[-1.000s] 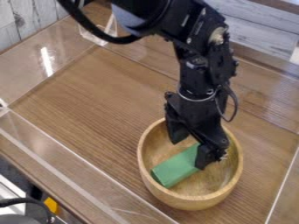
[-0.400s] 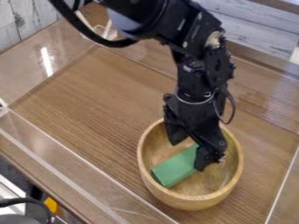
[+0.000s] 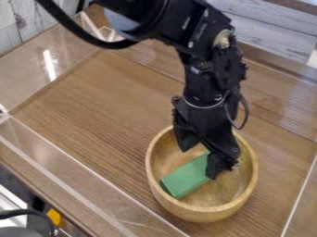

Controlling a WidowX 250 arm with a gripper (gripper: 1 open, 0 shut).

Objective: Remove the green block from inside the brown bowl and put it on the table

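The brown bowl (image 3: 243, 198) sits at the lower right of the table (image 3: 99, 102). Inside it lies the green block (image 3: 186, 178), slanting from the bowl's lower left up toward its middle. My black gripper (image 3: 205, 159) points straight down into the bowl, open, with one finger on each side of the block's upper end. Its fingertips are low in the bowl, close to the block; I cannot tell whether they touch it.
Low clear acrylic walls (image 3: 50, 153) border the table at the front left and back. The black arm (image 3: 186, 37) reaches in from the top of the view. Bare wood lies left of the bowl.
The gripper has stayed in place over the bowl, still open. Only the upper arm near the top of the view has shifted slightly.
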